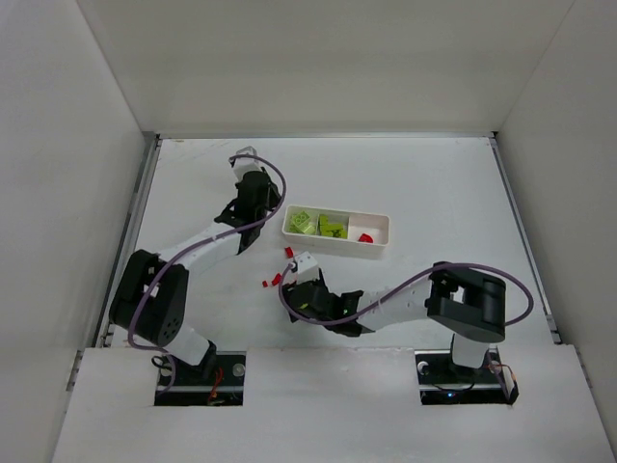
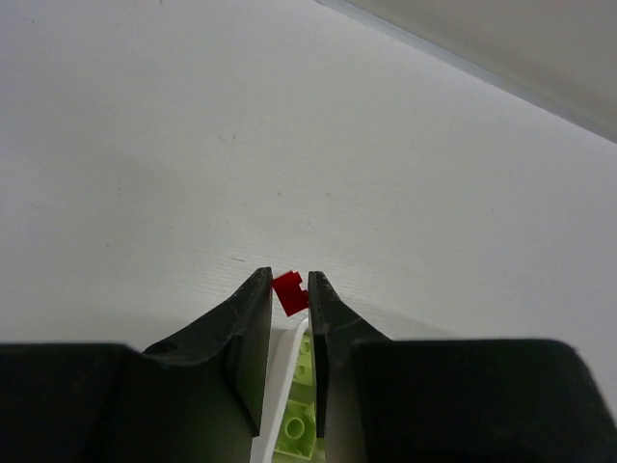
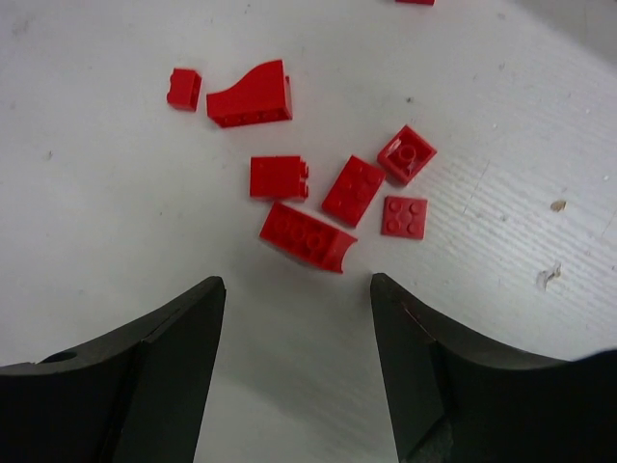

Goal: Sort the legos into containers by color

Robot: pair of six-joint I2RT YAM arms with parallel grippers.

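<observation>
Now left gripper pinches one red brick at 9 o'clock of the tray — right gripper part open just short of red bricks.

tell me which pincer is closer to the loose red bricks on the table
Right. The right pincer is open just short of the loose red bricks, which lie ahead of its fingertips. The left pincer is off by the white tray, shut on one small red brick.

Bright, even, diffuse light; faint soft shadows; wrist views sharp, overhead softer.
</observation>
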